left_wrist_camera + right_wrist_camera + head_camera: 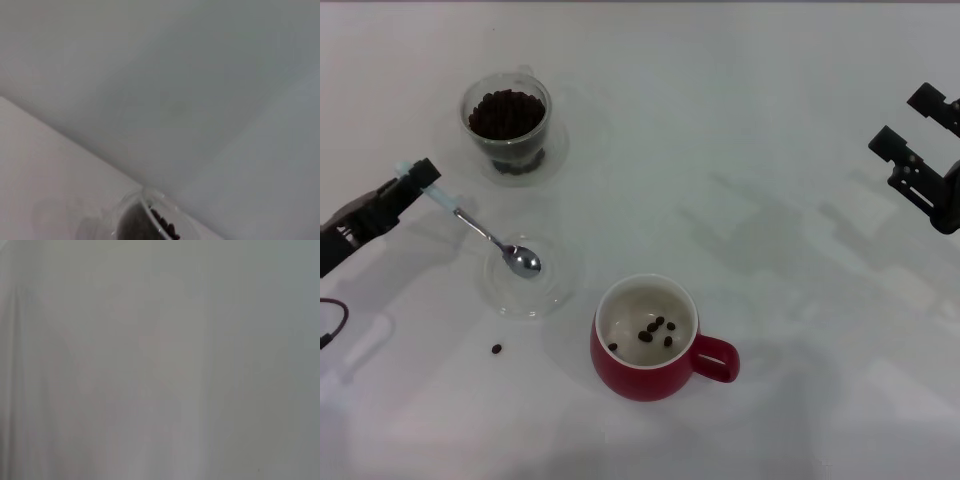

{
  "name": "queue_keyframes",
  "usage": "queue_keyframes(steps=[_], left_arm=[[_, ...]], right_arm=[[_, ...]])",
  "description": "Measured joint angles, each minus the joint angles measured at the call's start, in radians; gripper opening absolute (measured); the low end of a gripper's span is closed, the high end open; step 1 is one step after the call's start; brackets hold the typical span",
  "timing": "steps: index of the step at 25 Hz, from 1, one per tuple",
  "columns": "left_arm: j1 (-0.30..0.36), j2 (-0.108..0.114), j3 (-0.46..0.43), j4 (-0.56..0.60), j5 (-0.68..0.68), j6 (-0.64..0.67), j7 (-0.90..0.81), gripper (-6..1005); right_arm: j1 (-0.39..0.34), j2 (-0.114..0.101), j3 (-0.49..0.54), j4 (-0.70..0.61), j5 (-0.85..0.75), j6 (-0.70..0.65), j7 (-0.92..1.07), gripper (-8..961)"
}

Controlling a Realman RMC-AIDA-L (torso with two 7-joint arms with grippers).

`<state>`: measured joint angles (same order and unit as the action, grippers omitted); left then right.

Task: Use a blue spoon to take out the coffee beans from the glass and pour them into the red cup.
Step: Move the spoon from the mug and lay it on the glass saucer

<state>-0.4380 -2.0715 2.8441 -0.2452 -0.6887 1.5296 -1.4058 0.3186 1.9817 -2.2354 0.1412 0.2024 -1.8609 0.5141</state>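
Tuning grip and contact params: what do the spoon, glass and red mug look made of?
Blue spoon, held by the left gripper: polished metal bowl and neck by their mirror shine; matte pale-blue handle, probably plastic.
Glass: clear glass or clear plastic; the beans show through its wall.
Red cup: likely glazed ceramic, glossy red outside, cream inside.

Left hand (420, 178) low at the left edge, fingers closed, right hand (918, 128) parked far right, fingers apart

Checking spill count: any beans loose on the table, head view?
Yes: one coffee bean lies on the table, outside the red cup and the clear dish.
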Motion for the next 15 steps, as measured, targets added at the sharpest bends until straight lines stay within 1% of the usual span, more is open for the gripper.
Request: queue_keyframes(steps=[8, 15], left_arm=[[-0.001, 0.000, 0.000, 0.044, 0.048, -0.069, 0.001, 132], [-0.003, 0.001, 0.000, 0.045, 0.066, -0.077, -0.005, 136]], right_arm=[[-0.003, 0.005, -0.002, 0.000, 0.000, 0.005, 0.000, 654], [-0.003, 0.008, -0.004, 0.000, 0.000, 0.008, 0.000, 654]])
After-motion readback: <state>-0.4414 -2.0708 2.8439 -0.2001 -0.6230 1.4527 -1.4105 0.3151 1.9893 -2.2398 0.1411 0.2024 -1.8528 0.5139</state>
